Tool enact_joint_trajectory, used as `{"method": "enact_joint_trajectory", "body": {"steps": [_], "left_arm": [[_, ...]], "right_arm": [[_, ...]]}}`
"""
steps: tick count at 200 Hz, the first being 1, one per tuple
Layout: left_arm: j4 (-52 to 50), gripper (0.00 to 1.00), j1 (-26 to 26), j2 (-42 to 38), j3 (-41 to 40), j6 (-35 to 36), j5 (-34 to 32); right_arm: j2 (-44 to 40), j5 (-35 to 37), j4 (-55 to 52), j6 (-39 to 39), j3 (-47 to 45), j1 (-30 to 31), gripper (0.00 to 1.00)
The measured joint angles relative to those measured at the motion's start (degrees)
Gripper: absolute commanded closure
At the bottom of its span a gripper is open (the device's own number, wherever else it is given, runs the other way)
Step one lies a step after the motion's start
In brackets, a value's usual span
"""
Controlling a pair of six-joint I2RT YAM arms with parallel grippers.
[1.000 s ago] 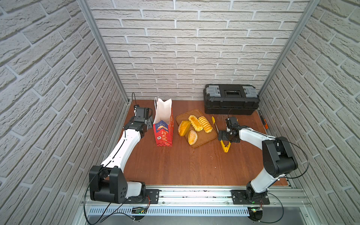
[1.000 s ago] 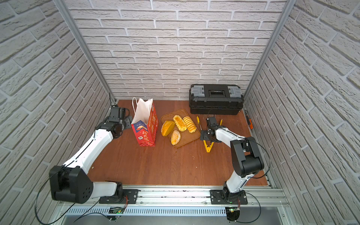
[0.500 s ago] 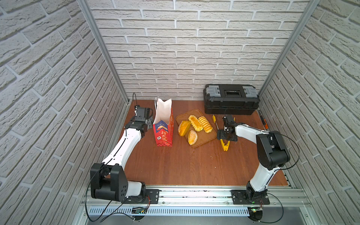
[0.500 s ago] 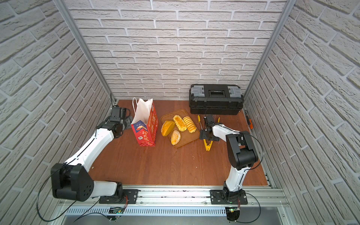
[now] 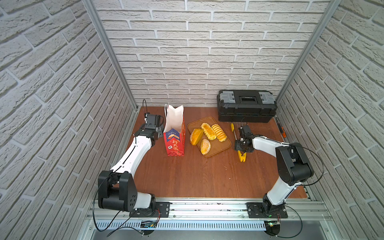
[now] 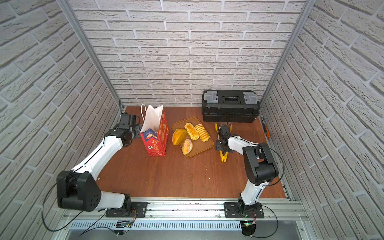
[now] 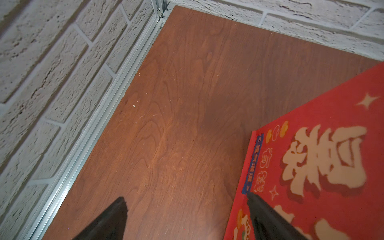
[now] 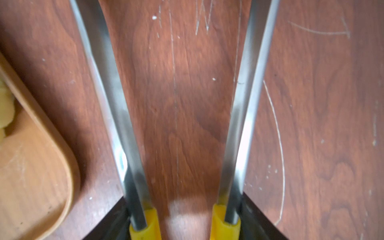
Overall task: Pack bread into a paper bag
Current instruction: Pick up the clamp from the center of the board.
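Observation:
The paper bag [image 5: 174,133] [image 6: 154,133] stands upright and open at the back left. Several pieces of bread lie on a wooden tray [image 5: 220,146] to its right: an oval loaf [image 5: 196,136], a braided pastry [image 5: 208,131], a ridged roll [image 5: 218,133] and a sesame bun [image 5: 205,146]. My left gripper [image 5: 160,130] [image 7: 185,207] is open at the bag's left side, one finger [image 7: 261,214] against its red face [image 7: 322,166]. My right gripper [image 5: 241,145] [image 8: 185,209] is low over the table right of the tray, its fingers pressed on both metal arms of the yellow-tipped tongs [image 5: 242,156] [image 8: 116,104].
A black toolbox [image 5: 246,106] sits against the back wall on the right. An orange-handled tool [image 5: 281,129] lies along the right wall. Brick walls close in the left, back and right sides. The tray's rim [image 8: 62,166] lies close beside the tongs.
My right gripper has narrowed onto the tongs' arms, and the right arm has shifted slightly. The left arm has shifted slightly and the bag has not moved.

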Motion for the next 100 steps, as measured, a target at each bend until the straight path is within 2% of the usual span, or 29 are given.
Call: {"method": "enact_joint_trajectory", "body": {"steps": [21, 71, 100], "left_arm": [[0.0, 0.07, 0.0, 0.0, 0.0, 0.0, 0.0], [0.0, 0.08, 0.0, 0.0, 0.0, -0.2, 0.1], [-0.1, 0.08, -0.2, 0.0, 0.6, -0.5, 0.1]], "right_arm": [[-4.4, 0.0, -0.3, 0.3, -3.1, 0.1, 0.32], [-22.0, -0.5, -3.5, -0.2, -5.0, 2.6, 0.33], [-26.4, -1.3, -5.8, -0.8, -5.0, 6.2, 0.34]]}}
